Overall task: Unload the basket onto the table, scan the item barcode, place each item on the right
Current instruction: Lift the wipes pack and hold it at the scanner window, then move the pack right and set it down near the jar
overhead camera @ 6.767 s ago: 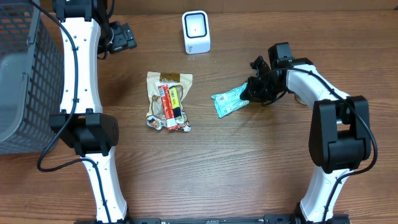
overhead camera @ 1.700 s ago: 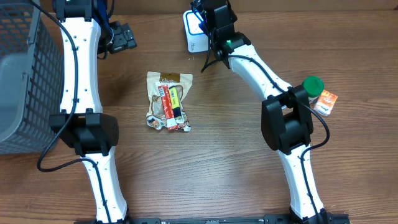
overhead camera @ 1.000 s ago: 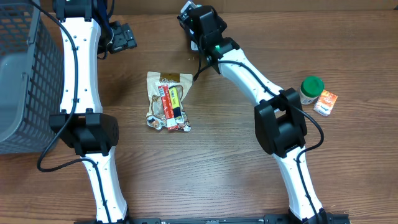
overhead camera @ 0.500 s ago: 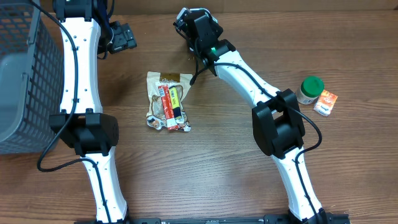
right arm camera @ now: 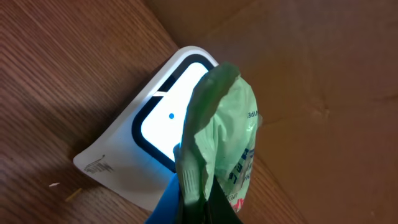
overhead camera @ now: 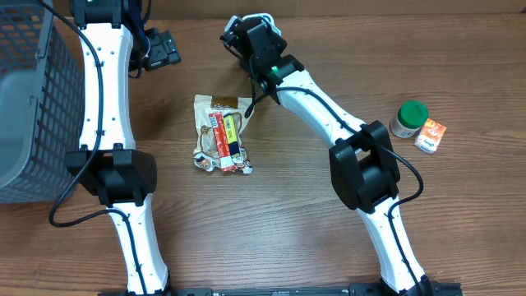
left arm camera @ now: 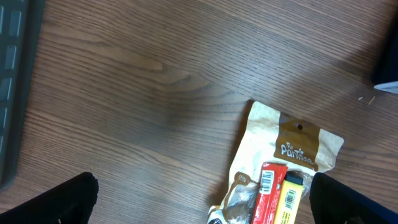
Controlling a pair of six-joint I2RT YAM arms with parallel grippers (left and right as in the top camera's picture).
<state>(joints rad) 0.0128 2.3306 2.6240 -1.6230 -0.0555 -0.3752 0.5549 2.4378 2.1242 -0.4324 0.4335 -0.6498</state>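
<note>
Above the table, in the overhead view, the right gripper (overhead camera: 244,34) is hovering at the far edge, near the middle, and is covering most of the scanner (overhead camera: 265,16), of which only a white sliver is showing. The packet it is carrying is not showing clearly from up here. The left gripper (overhead camera: 159,49) is hanging near the far left, beside the grey basket (overhead camera: 25,99). A snack pouch (overhead camera: 220,131) is lying flat between the two arms, and a green-lidded jar (overhead camera: 408,117) is standing against an orange box (overhead camera: 431,136) over on the right.

Down at the left wrist, the left gripper (left arm camera: 202,186) is spreading its fingers (left arm camera: 65,199) fully apart and is gripping nothing; the snack pouch (left arm camera: 292,146) is lying on the wood (left arm camera: 137,93) just ahead of it.

Up close at the right wrist, the right gripper (right arm camera: 193,208) is pinching tight on the lower end of a green packet (right arm camera: 227,124), which is standing upright and crumpled directly in front of the scanner (right arm camera: 109,158). The scanner's window is glowing pale blue, and brown cardboard (right arm camera: 311,62) is rising behind it.
</note>
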